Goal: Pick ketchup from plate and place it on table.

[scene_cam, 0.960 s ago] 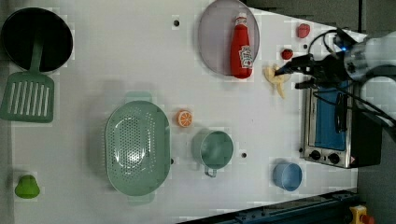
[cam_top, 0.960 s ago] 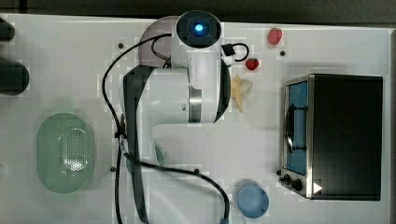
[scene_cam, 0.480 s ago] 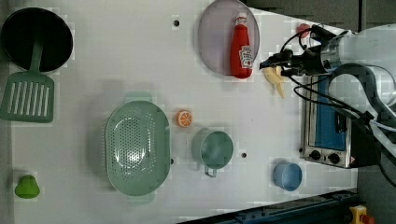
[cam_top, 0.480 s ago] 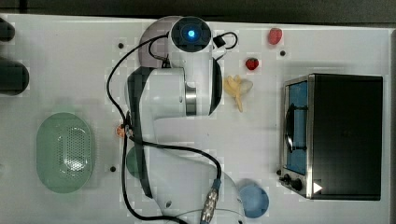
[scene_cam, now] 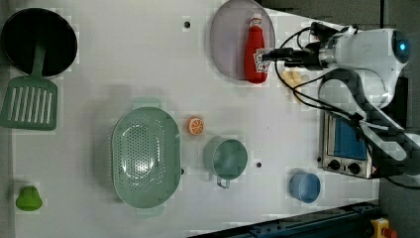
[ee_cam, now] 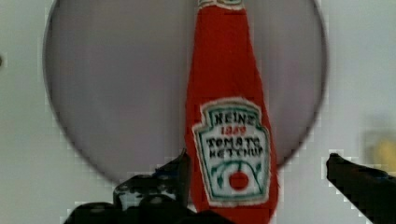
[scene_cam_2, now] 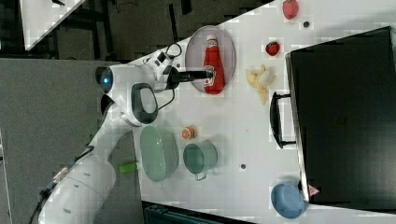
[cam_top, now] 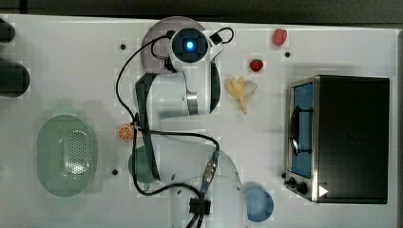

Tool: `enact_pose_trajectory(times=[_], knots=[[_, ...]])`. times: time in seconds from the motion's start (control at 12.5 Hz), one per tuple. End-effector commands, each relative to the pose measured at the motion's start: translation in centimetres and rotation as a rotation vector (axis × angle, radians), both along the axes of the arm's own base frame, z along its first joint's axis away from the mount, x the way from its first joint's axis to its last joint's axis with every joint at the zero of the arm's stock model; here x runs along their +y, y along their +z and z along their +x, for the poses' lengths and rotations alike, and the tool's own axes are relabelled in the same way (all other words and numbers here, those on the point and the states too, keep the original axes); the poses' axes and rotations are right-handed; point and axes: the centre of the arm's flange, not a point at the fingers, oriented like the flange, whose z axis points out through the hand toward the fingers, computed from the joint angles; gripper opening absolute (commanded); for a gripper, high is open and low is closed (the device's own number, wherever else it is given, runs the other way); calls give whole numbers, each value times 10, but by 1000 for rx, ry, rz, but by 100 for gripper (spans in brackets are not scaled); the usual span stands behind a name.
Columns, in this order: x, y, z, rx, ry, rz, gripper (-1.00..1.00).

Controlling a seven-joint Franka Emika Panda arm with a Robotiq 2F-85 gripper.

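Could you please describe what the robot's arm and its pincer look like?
The arm is glossy white with rounded segments, dark grey joint bands and a glowing blue light at one joint. Black cables loop loosely along it. The pincer is black, with two slim dark fingers.

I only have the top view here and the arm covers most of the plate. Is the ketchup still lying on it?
Observer: Yes. In the left view the ketchup lies flat on the plate.
Operator: Where is the end effector relative to it?
Observer: In the wrist view the end effector is open, its fingers on either side of the bottle's label end.
Operator: Which way does the cap point?
Observer: In the right view the cap points toward the plate's far rim, away from the green cup.
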Motion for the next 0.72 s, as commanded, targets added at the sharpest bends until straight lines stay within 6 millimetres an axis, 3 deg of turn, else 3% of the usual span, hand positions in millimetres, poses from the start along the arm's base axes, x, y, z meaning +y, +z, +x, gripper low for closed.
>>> enact_pose_trajectory(times=[0.08, 0.4, 0.72], knots=[[3, -31, -1, -3, 73, -5, 100], [5, -69, -3, -25, 73, 10, 100], [8, -83, -3, -46, 74, 18, 100]])
